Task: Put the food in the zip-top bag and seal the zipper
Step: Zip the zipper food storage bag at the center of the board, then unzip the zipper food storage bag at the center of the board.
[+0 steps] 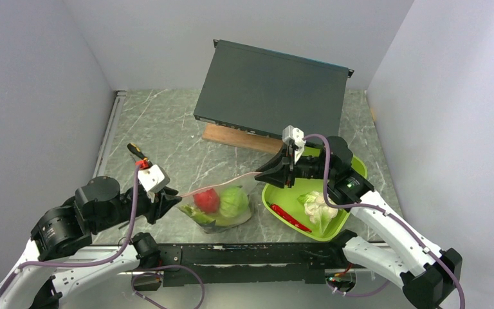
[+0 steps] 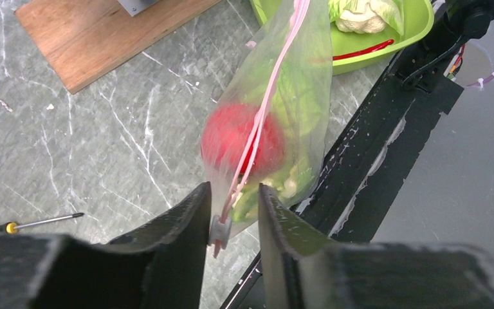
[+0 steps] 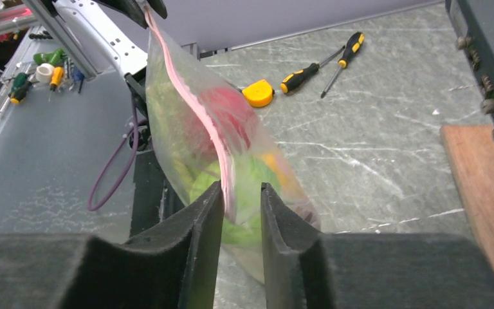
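Note:
The clear zip-top bag [image 1: 222,209] hangs stretched between my two grippers, its bottom near the table. Inside are a red tomato [image 1: 207,199], a green cabbage [image 1: 234,201] and other green and yellow pieces. The pink zipper [image 1: 222,182] runs from my left gripper [image 1: 172,201] to my right gripper [image 1: 262,172]. In the left wrist view the grey slider [image 2: 220,229] lies against one finger of my left gripper [image 2: 233,196], with a gap to the other. In the right wrist view the zipper [image 3: 193,106] passes between the parted jaws of my right gripper [image 3: 241,190]. The bag looks blurred.
A lime-green tray [image 1: 270,205] at the right holds a white cauliflower [image 1: 315,207] and a red chili [image 1: 289,217]. A dark box [image 1: 273,90] leans on a wooden board [image 1: 238,138] behind. Yellow-handled screwdrivers [image 3: 302,76] and a yellow tape measure [image 3: 257,95] lie at the left.

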Robot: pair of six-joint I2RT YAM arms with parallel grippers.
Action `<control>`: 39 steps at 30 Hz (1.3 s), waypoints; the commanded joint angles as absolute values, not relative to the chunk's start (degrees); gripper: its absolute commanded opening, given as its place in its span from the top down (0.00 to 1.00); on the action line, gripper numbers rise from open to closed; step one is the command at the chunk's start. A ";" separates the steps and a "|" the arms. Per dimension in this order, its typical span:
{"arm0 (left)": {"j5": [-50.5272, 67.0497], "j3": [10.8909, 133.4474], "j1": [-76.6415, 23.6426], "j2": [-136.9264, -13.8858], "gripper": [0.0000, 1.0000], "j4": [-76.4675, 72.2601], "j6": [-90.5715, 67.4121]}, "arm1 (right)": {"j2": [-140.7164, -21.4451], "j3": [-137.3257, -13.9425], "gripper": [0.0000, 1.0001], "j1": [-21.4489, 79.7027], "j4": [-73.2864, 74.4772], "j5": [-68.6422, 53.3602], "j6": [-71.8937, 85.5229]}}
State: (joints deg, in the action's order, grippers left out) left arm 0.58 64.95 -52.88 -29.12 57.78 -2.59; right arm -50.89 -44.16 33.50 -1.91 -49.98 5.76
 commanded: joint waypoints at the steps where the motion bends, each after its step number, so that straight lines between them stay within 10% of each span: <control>1: 0.47 65.70 -52.56 -29.65 0.77 54.58 -2.15 | -51.90 -49.85 0.63 35.06 1.02 -48.47 2.62; 9: 4.26 66.79 -52.58 -32.59 0.97 54.41 -0.89 | -55.86 -61.48 0.30 44.27 14.17 -36.50 -6.93; 21: 5.79 68.24 -52.57 -32.42 0.97 54.05 -0.66 | -75.84 -82.83 0.25 58.95 28.01 -33.56 -17.38; 27: 6.15 69.38 -52.61 -33.11 0.97 54.16 1.59 | -81.20 -86.01 0.50 60.55 26.81 -35.85 -17.80; 31: 5.50 69.28 -52.57 -32.69 0.92 53.45 1.08 | -80.57 -84.72 0.90 60.62 23.70 -36.49 -16.29; 39: 1.72 64.12 -52.58 -25.20 0.28 48.99 -2.61 | -74.20 -76.79 1.00 57.84 17.77 -39.15 -13.07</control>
State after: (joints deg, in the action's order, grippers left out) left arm 3.18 66.11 -52.80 -29.19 53.65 -1.02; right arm -79.37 -78.98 59.90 24.01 -35.14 -14.96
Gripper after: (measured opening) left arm 0.677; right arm 0.012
